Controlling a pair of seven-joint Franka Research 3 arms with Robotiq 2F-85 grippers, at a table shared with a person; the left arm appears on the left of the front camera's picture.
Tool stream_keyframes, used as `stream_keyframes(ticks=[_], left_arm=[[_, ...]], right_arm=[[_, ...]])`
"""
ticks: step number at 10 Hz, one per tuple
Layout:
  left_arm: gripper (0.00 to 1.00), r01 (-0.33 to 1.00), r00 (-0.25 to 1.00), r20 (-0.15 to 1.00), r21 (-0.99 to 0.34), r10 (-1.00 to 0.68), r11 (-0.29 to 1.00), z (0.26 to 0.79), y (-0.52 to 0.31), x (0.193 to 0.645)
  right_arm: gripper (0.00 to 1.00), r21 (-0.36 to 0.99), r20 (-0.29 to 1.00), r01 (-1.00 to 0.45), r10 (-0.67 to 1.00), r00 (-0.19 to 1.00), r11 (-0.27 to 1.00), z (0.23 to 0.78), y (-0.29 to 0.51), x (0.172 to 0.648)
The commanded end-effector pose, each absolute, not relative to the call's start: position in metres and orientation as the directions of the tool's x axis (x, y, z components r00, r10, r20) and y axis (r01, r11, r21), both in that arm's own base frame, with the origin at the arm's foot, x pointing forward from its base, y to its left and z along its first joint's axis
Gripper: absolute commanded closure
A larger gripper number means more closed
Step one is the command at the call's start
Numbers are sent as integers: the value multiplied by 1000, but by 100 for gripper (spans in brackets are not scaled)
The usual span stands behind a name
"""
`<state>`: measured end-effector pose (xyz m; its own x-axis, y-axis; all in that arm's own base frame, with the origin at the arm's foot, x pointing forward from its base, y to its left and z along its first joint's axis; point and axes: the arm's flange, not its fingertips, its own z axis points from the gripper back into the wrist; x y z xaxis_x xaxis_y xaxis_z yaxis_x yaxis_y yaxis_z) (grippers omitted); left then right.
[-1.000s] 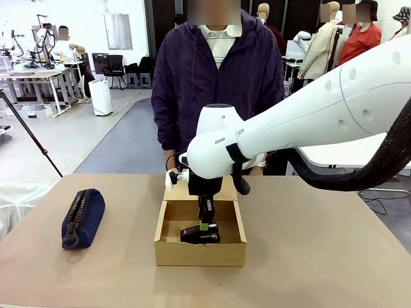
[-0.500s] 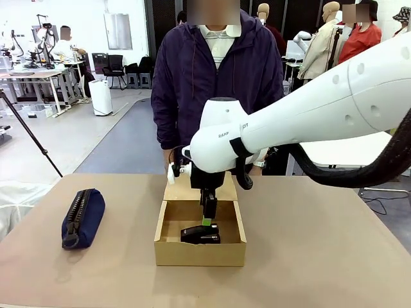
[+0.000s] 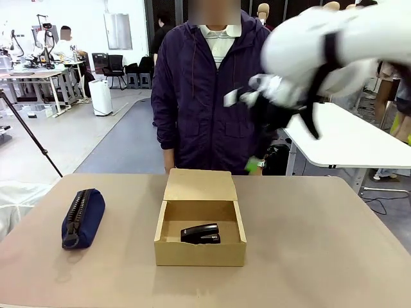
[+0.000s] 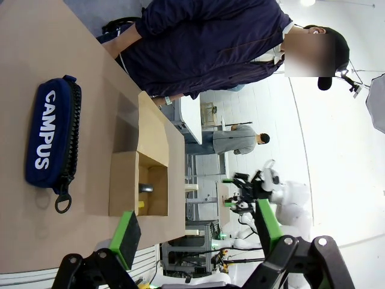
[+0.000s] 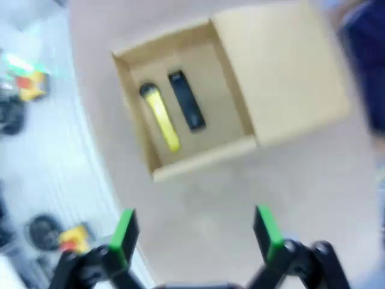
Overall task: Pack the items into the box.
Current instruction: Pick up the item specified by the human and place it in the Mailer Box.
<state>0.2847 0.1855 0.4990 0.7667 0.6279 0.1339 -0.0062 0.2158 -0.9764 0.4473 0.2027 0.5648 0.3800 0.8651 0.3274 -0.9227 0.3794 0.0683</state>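
Looking down from the right wrist, we see the box (image 5: 198,158) with both things inside it. The yellow utility knife (image 5: 160,115) and the black stapler (image 5: 186,101) lie side by side on the bottom, close but not touching. From the front we can see the stapler lying flat near the front wall; the wall hides the knife.

The right gripper (image 5: 195,226) is wide open and holds nothing. It is well above the box, and in the front view the right arm (image 3: 334,38) is high up and blurred, in front of the person (image 3: 192,96). The left gripper (image 4: 195,226) is wide open too, with nothing in it. It hangs off to one side, facing the blue pouch (image 4: 48,141) and the box across the bench (image 3: 321,244).

So we think the putting-in step is over, because both things are packed. The pouch lies apart from the box on the bench, and it is not one of the things to pack.

The lid flap (image 3: 199,185) stands open at the back of the box, on the person's side. If anything is left to do, we think it is to shut that flap. That would take a gentle push from behind, folding it forward over the box without sliding the box.
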Motion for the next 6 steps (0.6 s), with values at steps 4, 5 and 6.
stream_keyframes(ticks=[4,5,6], left_arm=[[0,5,765,134,-979,630,202,501,184,284],[0,5,765,134,-979,630,202,501,184,284],[0,5,765,134,-979,630,202,501,184,284]], right_arm=[[0,564,688,-687,200,698,458,587,-32,371],[0,654,712,-671,15,702,350,564,-78,352],[0,744,660,-619,-131,740,251,529,-109,334]])
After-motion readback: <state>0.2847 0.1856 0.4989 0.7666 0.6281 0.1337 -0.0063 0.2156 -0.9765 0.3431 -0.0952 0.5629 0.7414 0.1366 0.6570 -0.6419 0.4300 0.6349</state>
